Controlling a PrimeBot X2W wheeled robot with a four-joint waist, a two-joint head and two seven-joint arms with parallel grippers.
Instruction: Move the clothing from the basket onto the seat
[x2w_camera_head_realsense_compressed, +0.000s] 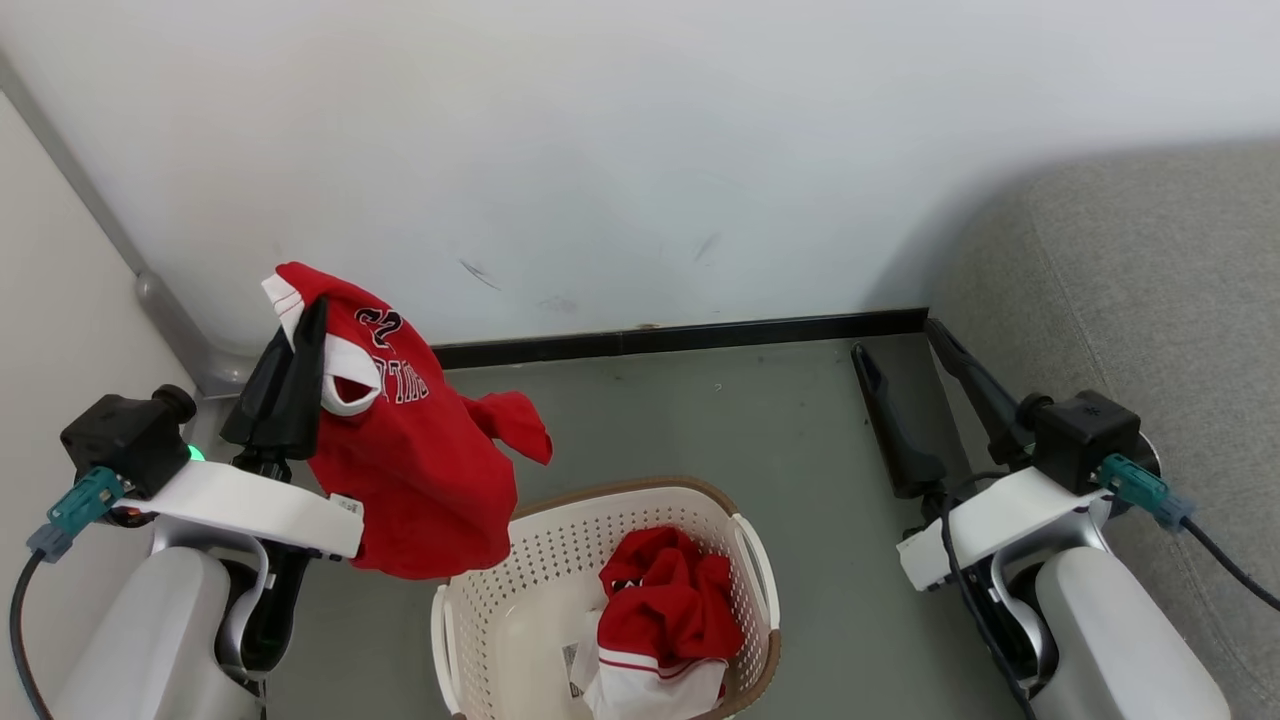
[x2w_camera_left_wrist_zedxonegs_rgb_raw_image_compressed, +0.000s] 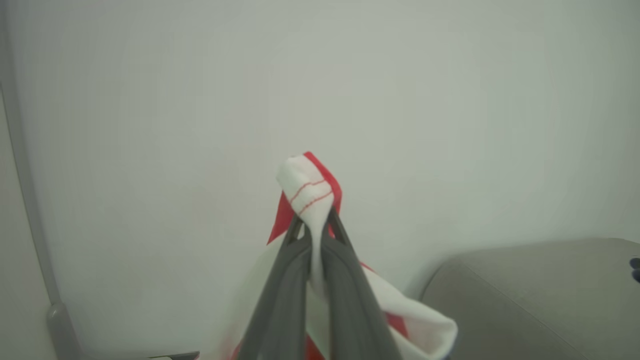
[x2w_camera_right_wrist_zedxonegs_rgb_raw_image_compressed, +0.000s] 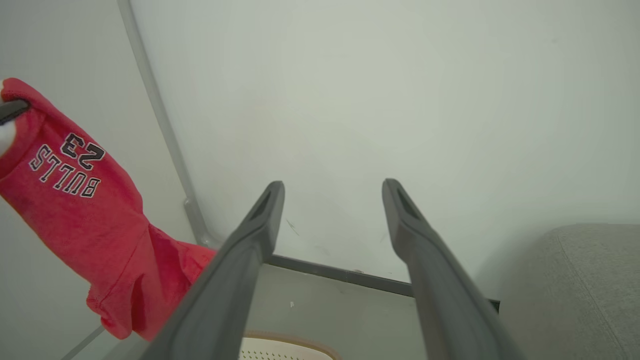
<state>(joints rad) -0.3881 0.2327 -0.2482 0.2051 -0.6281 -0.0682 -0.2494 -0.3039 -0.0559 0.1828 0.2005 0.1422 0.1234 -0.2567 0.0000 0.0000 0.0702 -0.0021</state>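
The left tool (x2w_camera_head_realsense_compressed: 312, 315) grips a red garment (x2w_camera_head_realsense_compressed: 420, 480), hanging over the basket's (x2w_camera_head_realsense_compressed: 620, 488) left rim. A second garment (x2w_camera_head_realsense_compressed: 668, 600) lies inside. The right tool (x2w_camera_head_realsense_compressed: 897, 338) gapes empty. Next, I'd say, carry it across to the seat (x2w_camera_head_realsense_compressed: 1150, 280).

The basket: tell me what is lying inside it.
Inside the basket lies crumpled red-and-white clothing, bunched against the right wall; the left floor is bare. Whatever is beneath that pile is covered, and the near end is cut off by the picture's edge.
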